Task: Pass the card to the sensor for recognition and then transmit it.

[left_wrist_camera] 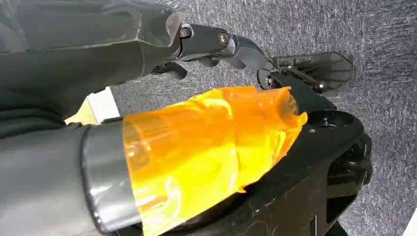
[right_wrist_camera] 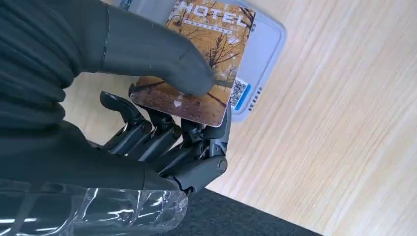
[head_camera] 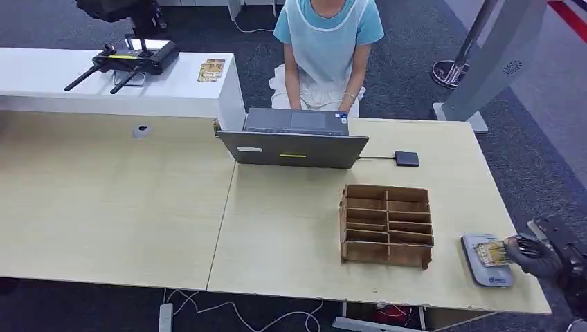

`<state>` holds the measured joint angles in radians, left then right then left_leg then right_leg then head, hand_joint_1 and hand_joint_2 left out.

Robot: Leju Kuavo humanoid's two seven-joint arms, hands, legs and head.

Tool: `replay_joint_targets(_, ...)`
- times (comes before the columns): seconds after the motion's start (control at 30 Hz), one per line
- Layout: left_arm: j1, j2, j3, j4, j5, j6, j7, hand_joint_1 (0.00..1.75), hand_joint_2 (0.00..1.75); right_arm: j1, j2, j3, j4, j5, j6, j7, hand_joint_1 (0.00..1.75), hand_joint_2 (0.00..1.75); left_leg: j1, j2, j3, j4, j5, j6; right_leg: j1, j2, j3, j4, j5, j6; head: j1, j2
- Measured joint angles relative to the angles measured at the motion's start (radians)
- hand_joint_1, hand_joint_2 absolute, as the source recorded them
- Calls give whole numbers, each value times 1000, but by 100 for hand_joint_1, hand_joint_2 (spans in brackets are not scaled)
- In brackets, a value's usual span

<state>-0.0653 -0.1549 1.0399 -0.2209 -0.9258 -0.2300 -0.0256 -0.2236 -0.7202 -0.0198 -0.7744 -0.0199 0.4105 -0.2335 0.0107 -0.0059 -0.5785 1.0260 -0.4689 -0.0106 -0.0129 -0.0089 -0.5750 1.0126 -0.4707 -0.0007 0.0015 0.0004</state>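
My right hand (head_camera: 543, 252) reaches in over the table's right edge and pinches a hotel card (head_camera: 493, 253) with an autumn-tree picture. The card lies flat just over the grey sensor pad (head_camera: 488, 274) near the front right corner of the table. In the right wrist view the thumb presses on top of the card (right_wrist_camera: 206, 59), the dark fingers (right_wrist_camera: 162, 137) support it from beneath, and the sensor pad (right_wrist_camera: 263, 44) with its blue label shows under it. My left hand (left_wrist_camera: 196, 147), its thumb wrapped in orange tape, hangs over grey carpet and holds nothing.
A brown cardboard divider box (head_camera: 386, 225) stands left of the sensor. Behind it a laptop (head_camera: 294, 142) faces a seated person (head_camera: 325, 48), with a small black device (head_camera: 407, 158) cabled beside it. A white counter (head_camera: 83, 83) with a controller stands back left.
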Motion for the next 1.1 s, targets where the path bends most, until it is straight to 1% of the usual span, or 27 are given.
replay_joint_targets(0.33, 0, -1, 0, 0, -4, 0, 1, 0, 0, -1, 4, 0, 24, 58, -48, 6, 175, 175, 0, 0, 0, 0, 0, 0, 0, 0, 0, 0, 0, 0, 0, 0)
replay_joint_targets(0.63, 0, -5, 3, 0, -5, 0, 1, 0, 0, -4, 14, 0, 37, 69, -61, 3, 175, 175, 0, 0, 0, 0, 0, 0, 0, 0, 0, 0, 0, 0, 0, 0)
replay_joint_targets(0.93, 0, -6, 5, 0, -7, 0, 1, 0, 0, -5, 14, -3, 39, 65, -59, -8, 175, 175, 0, 0, 0, 0, 0, 0, 0, 0, 0, 0, 0, 0, 0, 0)
replay_joint_targets(1.1, 0, -6, 8, 0, -7, 1, 1, 0, 0, -11, 4, -17, 20, 47, -37, -1, 175, 175, 0, 0, -1, 0, 0, 0, 0, 0, 0, 0, 0, 0, 0, 0)
